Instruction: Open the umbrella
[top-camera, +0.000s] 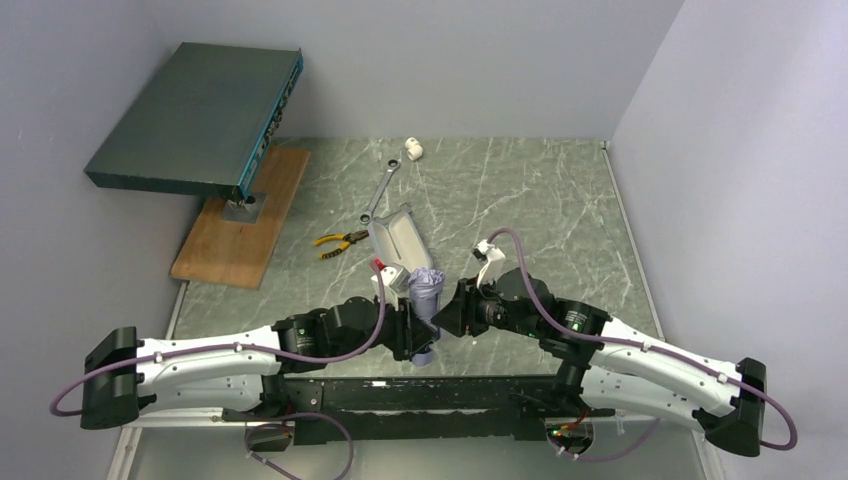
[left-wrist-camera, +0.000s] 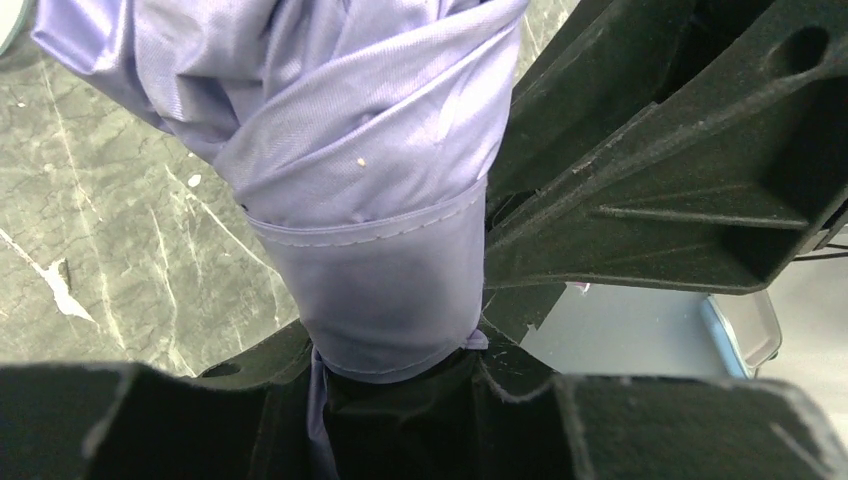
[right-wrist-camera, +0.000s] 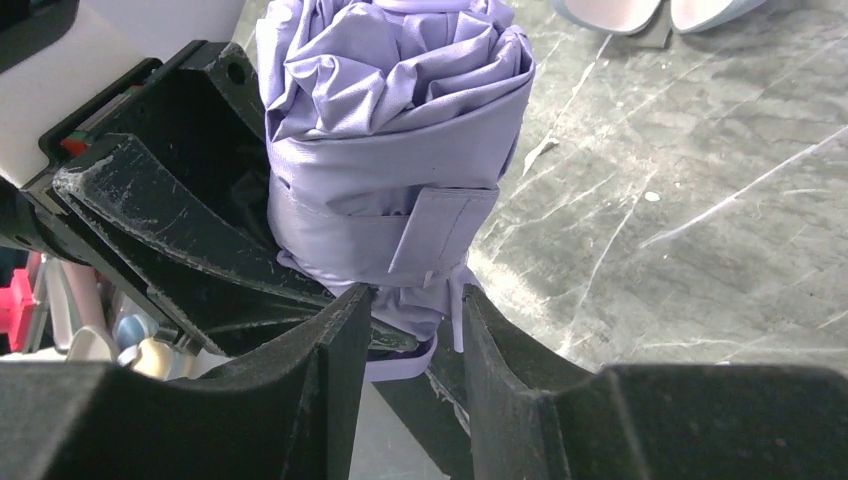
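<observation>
Top external view: the folded umbrella stands upright between the two arms' jaws, above the near part of the marble-patterned surface. The left gripper has its jaws closed on the umbrella's lower end. The left wrist view shows the lilac bundle filling the gap between them, with its fabric bunched beyond the fingertips. The right gripper meets the umbrella from the opposite side, its jaws narrowly parted. In the right wrist view the strap wraps the bundle just beyond those jaws and loose fabric hangs at their mouth. They do not pinch it yet. An open light grey case lies on the surface beyond both jaws.
</observation>
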